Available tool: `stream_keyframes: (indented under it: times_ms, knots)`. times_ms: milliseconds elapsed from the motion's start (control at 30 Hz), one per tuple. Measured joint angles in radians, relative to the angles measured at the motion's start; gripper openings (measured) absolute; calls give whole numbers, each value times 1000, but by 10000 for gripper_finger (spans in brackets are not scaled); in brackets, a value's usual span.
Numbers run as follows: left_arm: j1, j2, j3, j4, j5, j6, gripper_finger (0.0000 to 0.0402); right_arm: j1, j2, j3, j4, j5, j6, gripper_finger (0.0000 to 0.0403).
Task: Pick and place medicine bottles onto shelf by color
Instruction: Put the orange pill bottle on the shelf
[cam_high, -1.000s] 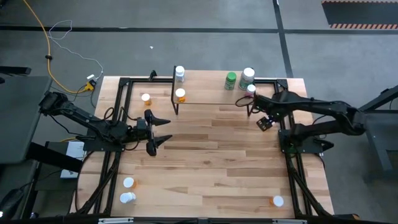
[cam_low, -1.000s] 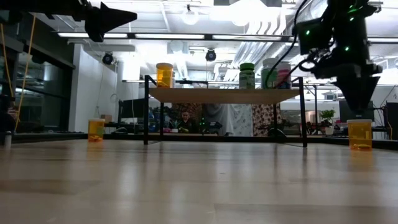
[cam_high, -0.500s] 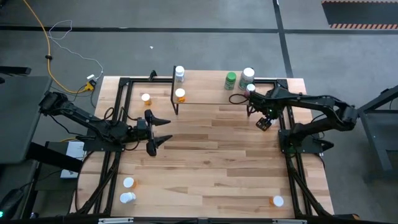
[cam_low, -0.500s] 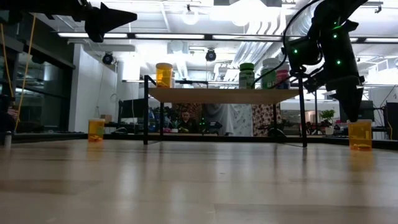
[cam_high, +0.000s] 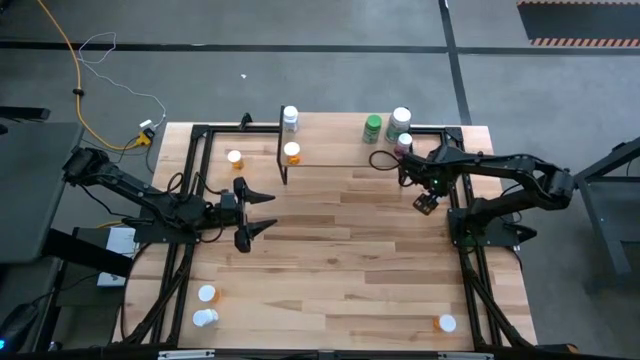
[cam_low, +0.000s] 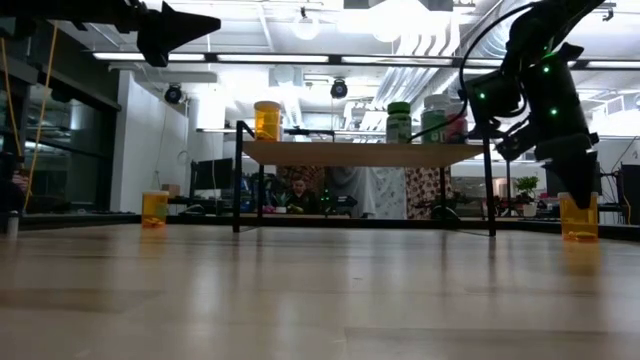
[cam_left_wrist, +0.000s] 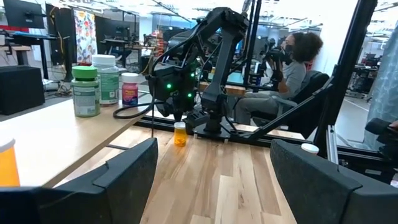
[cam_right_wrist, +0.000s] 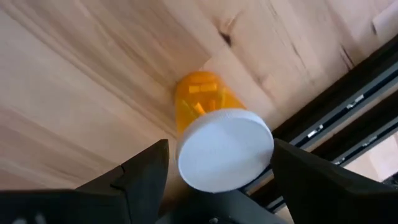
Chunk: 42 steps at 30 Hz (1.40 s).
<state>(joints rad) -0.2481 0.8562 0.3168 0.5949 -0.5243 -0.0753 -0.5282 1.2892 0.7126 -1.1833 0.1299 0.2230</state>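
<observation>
Front of table: we see two white-capped bottles (cam_high: 206, 306) near the left front corner and one more white-capped bottle (cam_high: 447, 323) near the right front corner.
Left gripper (cam_high: 262, 207): we find it held above the left middle of the table, fingers spread apart, nothing between them.
Right gripper (cam_right_wrist: 217, 180): we see it pointing down over an orange bottle (cam_right_wrist: 214, 140) standing on the table by the right rail, just in front of the shelf's right end; its fingers stand wide on either side of the white cap, and we cannot tell whether they touch it.
Shelf (cam_high: 330, 155): at the back of the table; we count an orange bottle (cam_high: 291, 152) and a white bottle (cam_high: 290, 118) at its left end, a green bottle (cam_high: 372, 127), a larger white-capped bottle (cam_high: 401, 120) and a pinkish bottle (cam_left_wrist: 129, 89) at its right end.
Left of shelf: another orange bottle (cam_high: 234, 158) stands on the table.
Room behind: a seated person (cam_left_wrist: 287, 73).
</observation>
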Motion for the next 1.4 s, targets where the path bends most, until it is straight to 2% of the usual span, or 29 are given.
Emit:
stream_keyframes:
  times_ms: [200,467,567,767,1067,1400]
  knots:
    - [0,0,0,0,0,0,301,0,0,0,7,9,-1,251]
    - [0,0,0,0,-3,0,301,0,-1,1,6,15,4,177]
    - [0,0,0,0,-3,0,301,0,-1,1,6,15,4,178]
    - [0,0,0,0,-3,0,301,1,-1,0,-14,6,3,212]
    - [0,0,0,0,-3,0,301,26,-36,0,-34,-34,13,181]
    - [0,0,0,1,-3,0,301,87,-122,5,-101,-67,69,194]
